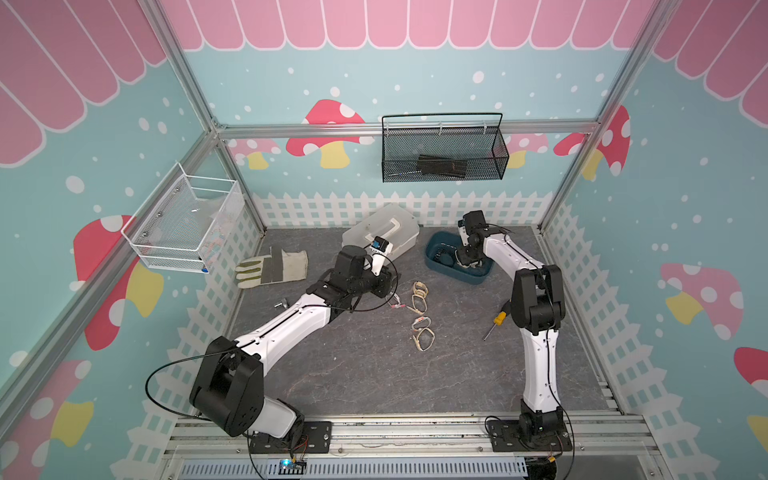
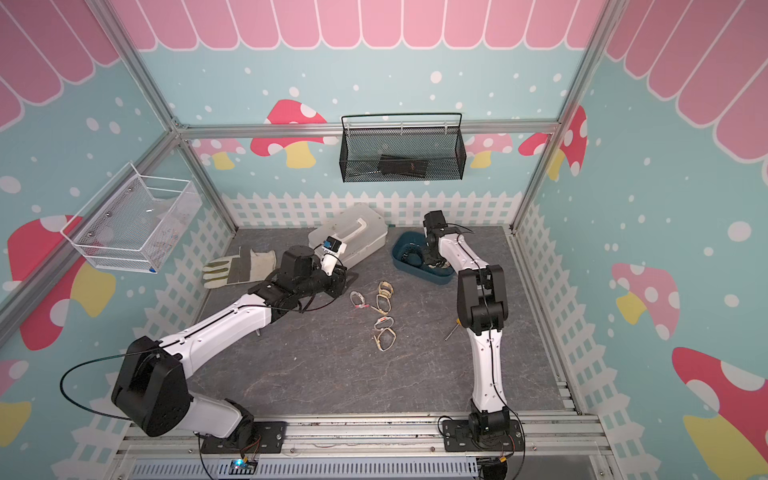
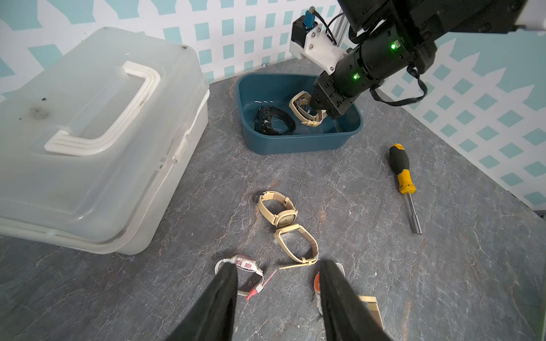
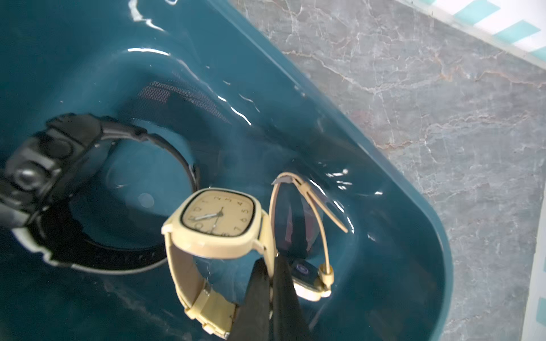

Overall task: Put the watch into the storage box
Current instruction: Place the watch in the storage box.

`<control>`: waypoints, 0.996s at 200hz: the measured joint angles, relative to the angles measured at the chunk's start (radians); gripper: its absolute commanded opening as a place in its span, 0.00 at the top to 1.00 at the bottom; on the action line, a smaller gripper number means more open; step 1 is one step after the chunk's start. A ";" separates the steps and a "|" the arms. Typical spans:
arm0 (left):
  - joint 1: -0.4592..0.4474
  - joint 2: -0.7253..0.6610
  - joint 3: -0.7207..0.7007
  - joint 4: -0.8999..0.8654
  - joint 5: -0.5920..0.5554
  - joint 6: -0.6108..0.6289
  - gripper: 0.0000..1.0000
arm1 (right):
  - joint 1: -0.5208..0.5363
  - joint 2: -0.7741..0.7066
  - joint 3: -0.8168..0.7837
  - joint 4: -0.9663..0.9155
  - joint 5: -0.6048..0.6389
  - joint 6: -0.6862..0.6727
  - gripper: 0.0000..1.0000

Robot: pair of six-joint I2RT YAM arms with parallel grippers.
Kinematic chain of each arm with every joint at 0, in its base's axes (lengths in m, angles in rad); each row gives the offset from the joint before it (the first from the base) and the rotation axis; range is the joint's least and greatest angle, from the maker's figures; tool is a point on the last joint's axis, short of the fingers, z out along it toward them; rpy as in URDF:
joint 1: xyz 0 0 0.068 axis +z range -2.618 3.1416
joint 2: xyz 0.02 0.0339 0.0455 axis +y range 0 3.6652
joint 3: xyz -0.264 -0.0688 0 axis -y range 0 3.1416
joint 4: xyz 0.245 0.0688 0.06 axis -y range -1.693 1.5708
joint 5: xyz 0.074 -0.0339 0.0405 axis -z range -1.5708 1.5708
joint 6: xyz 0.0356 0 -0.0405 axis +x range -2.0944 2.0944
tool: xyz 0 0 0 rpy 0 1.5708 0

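Left end effector (image 3: 277, 265): spread, empty, hovering over loose watches (image 3: 277, 211) on the tabletop (image 3: 384, 280).
Right end effector (image 4: 270, 262): pinching the beige watch (image 4: 218, 221) by its strap, low inside the storage box (image 3: 295, 141).
Beside it: black watch (image 3: 274, 121), already stored.
Remaining: I'd say release, then the others.

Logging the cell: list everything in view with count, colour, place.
storage box: one, teal, rear right.
held watch: one, beige, in the box.
dark-faced watch: one, beige strap, beside it.
black watch: one, black, box floor.
loose watches: five, three beige, two pinkish white, centre.
screwdriver: one, black and yellow, right of them.
case: one, translucent white, rear centre.
glove: one, cream, rear left.
black basket: one, black, back wall.
white basket: one, white, left wall.
left gripper: one, black, open above loose watches.
right gripper: one, black, shut on held watch.
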 measured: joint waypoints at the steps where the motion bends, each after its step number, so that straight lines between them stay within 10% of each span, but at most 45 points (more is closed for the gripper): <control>1: 0.000 0.000 0.000 0.000 0.000 0.000 0.51 | 0.000 0.001 0.003 -0.001 0.000 -0.001 1.00; 199: 0.000 -0.025 -0.014 -0.003 -0.023 0.018 0.51 | -0.005 0.029 0.045 -0.033 0.000 -0.026 0.85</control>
